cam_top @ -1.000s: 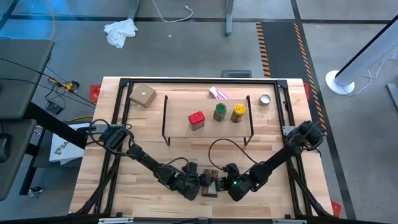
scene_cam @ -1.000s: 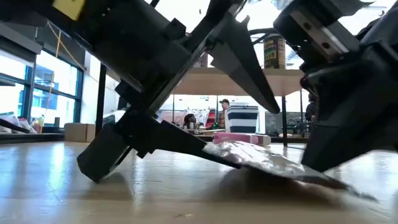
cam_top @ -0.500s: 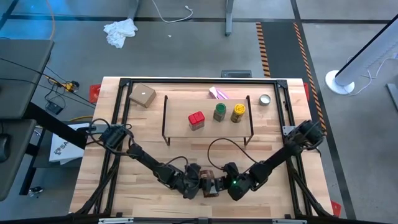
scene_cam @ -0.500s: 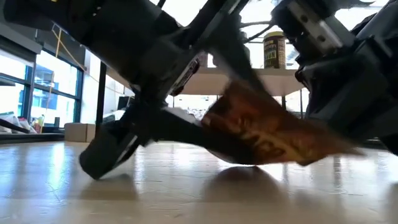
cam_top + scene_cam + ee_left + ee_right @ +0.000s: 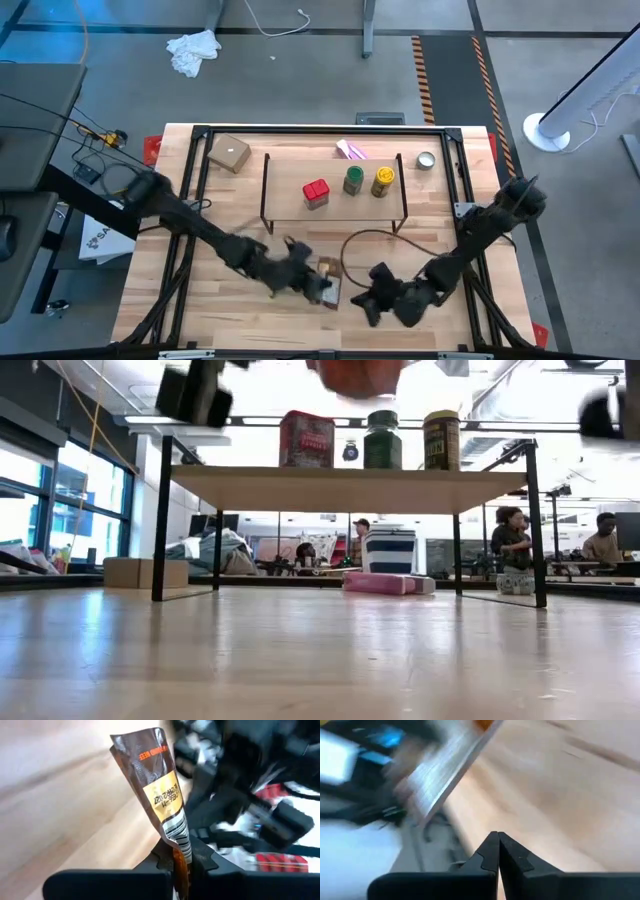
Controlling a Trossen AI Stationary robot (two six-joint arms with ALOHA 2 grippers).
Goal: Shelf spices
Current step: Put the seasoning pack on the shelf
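The flat orange-brown packet [image 5: 159, 790] is off the table, with my left gripper [image 5: 181, 865] shut on it near the table's front middle [image 5: 318, 283]. In the low view only the packet's lower edge [image 5: 360, 375] shows at the top. My right gripper [image 5: 368, 302] is shut on nothing, just right of the packet [image 5: 445, 770]. The red boxy container [image 5: 316, 193], green-lidded jar [image 5: 353, 180] and yellow jar [image 5: 382, 181] stand upright on the shelf's wood top [image 5: 290, 175]. My left gripper pinches one narrow end of the packet [image 5: 179, 851], by the barcode, between its two fingers. The fingers come from the table's left. The packet sticks out beyond the fingertips, edge-on and lifted clear of the table.
A tan cardboard box [image 5: 230, 153] sits at the far left. A pink-purple packet [image 5: 352, 150] lies behind the shelf and a small silver tin [image 5: 427, 160] at the far right. Bare wood [image 5: 220, 310] lies at the front left. People sit in the room beyond.
My left gripper has shut on the packet and risen with it. The packet first lay flat on the table, then tipped up on edge, and now hangs clear. My right gripper, shut throughout, has risen.
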